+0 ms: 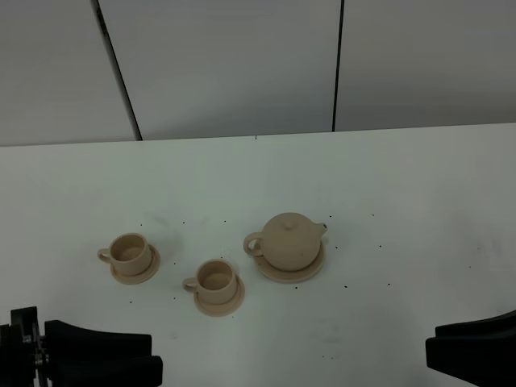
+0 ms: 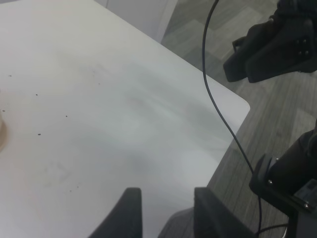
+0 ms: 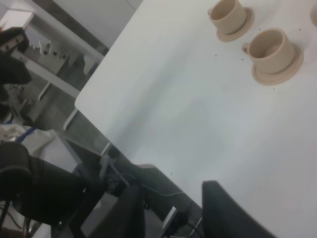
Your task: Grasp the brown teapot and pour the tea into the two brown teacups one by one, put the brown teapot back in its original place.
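Your brown teapot (image 1: 289,240) sits upright on its wide saucer (image 1: 310,275), with nothing gripping it. Its loop handle faces the 2 brown teacups: the nearer teacup (image 1: 215,279) stands close to the teapot, the farther teacup (image 1: 129,251) well beyond it. Both claws hang at the desk (image 1: 403,185) edge, well apart from the teapot. The left claw (image 2: 166,201) and right claw (image 3: 171,203) each have jaws apart and hold nothing. Watch the handle: it points away from your right claw, so reaching across could shove the teapot off its saucer or clip the nearer teacup. The lid, if loose, may slide when you tilt.
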`<action>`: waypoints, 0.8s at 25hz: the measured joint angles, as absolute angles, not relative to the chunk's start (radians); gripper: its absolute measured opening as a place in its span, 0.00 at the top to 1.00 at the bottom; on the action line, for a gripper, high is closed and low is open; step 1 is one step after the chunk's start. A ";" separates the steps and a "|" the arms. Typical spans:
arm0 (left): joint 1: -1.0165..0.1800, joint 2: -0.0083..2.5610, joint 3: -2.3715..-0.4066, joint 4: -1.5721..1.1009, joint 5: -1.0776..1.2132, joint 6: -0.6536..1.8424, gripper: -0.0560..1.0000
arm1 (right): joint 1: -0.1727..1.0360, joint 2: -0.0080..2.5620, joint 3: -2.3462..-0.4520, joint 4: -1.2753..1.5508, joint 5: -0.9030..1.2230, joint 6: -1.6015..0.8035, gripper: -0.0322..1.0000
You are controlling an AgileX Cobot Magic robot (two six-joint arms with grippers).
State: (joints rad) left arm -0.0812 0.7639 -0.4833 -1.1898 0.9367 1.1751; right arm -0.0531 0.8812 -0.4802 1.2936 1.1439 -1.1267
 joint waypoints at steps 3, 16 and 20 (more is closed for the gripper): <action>-0.081 0.764 -0.483 -1.190 0.927 1.176 0.64 | -0.053 0.881 -0.480 1.294 1.141 -1.127 0.70; -0.081 0.764 -0.483 -1.190 0.919 1.183 0.64 | -0.053 0.881 -0.480 1.294 1.140 -1.127 0.70; -0.081 0.764 -0.483 -1.191 0.919 1.183 0.64 | -0.053 0.881 -0.480 1.294 1.140 -1.127 0.70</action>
